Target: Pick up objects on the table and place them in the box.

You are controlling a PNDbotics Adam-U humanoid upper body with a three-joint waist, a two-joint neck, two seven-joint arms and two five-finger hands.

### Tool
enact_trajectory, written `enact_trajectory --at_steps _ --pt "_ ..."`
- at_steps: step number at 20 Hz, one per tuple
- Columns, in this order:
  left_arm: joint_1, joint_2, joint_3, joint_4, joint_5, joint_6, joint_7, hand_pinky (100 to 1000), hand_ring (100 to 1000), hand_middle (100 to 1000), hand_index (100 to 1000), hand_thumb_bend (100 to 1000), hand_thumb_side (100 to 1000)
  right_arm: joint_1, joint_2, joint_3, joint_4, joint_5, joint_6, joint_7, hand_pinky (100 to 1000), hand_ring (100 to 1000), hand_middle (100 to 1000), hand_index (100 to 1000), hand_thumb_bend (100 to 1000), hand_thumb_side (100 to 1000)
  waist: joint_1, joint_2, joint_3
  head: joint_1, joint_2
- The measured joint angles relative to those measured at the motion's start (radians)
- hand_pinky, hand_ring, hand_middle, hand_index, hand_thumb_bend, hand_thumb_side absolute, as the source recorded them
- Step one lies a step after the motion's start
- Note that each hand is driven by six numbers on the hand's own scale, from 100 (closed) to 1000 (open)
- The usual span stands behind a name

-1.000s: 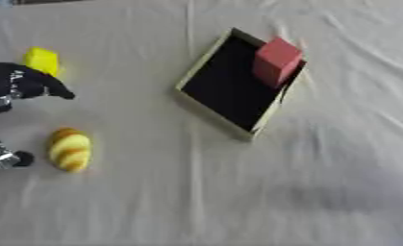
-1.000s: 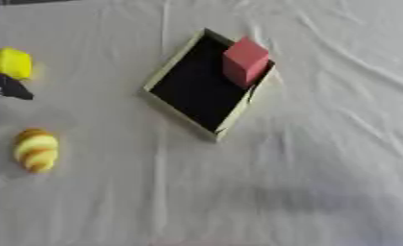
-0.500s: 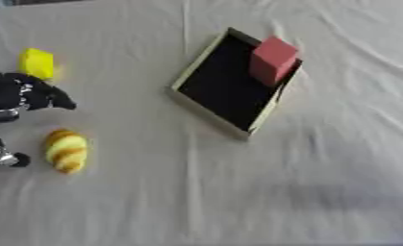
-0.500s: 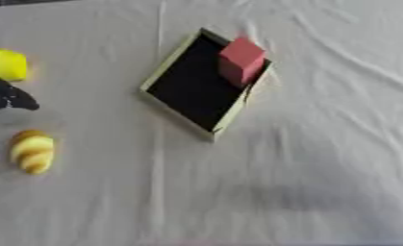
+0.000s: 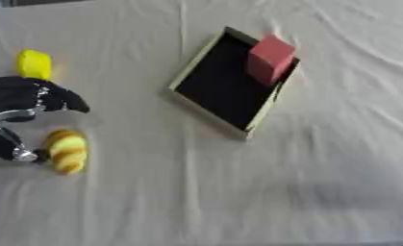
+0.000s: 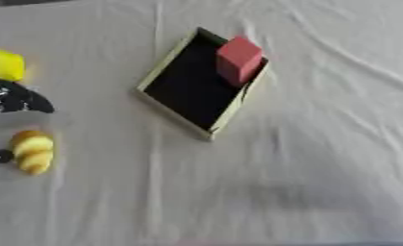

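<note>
Worktop cloth, pale and creased, fills both views and carries everything else. Next in size is the box, a shallow tray with a black floor and a light rim, lying askew in the upper middle of the worktop. A pink block stands in the box's right corner, leaning against the rim there. At the left edge the left robot hand, black with silver parts, hangs over the cloth with its fingers curled downward and spread wide; nothing is held between them. One lower fingertip sits just beside a yellow-and-orange banded object, rounded like a small bun or toy fruit, which lies on the cloth below the hand; whether the two touch cannot be told. A smaller plain yellow object lies on the cloth just above the hand, close to its upper edge. Both yellow things are well apart from the box, to its left. The right robot hand shows in neither view.
</note>
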Motion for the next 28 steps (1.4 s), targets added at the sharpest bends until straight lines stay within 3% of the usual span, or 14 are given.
enact_trajectory --at_steps 6,11,15,18,23,28 --pt "-0.018 -0.016 -0.017 0.025 0.0 0.0 -0.078 800 779 734 846 418 100 -0.004 0.007 0.0 0.0 0.0 0.012 -0.003 1000 872 673 785 100 470 0.003 0.001 -0.001 0.001 0.0" --pt "-0.018 -0.016 -0.017 0.025 0.009 0.005 -0.09 703 651 566 676 282 100 -0.005 0.009 0.0 0.0 0.0 0.022 -0.006 1000 871 672 784 100 470 0.003 0.002 -0.001 0.001 0.005" --pt "-0.018 -0.024 -0.019 0.023 0.005 0.02 -0.06 659 593 479 571 245 100 -0.005 0.01 -0.001 0.0 -0.002 0.027 -0.008 1000 871 671 784 100 470 0.002 0.002 -0.001 0.001 0.008" --pt "-0.009 -0.025 -0.01 -0.002 -0.002 0.031 -0.012 644 576 456 545 247 100 -0.004 0.014 -0.001 0.0 -0.004 0.027 -0.008 1000 871 670 784 100 470 -0.001 0.002 -0.001 0.001 0.008" --pt "0.003 -0.025 0.052 -0.114 -0.001 0.065 0.07 633 560 464 543 225 100 0.0 0.016 -0.006 0.0 -0.004 0.024 -0.011 1000 870 670 784 100 470 -0.007 0.002 0.01 -0.001 0.01" --pt "-0.088 -0.072 0.065 -0.245 0.04 0.122 0.089 632 550 461 530 224 100 0.015 0.016 -0.007 0.0 -0.004 0.014 -0.015 1000 870 670 785 100 470 -0.009 -0.009 0.024 -0.001 0.018"
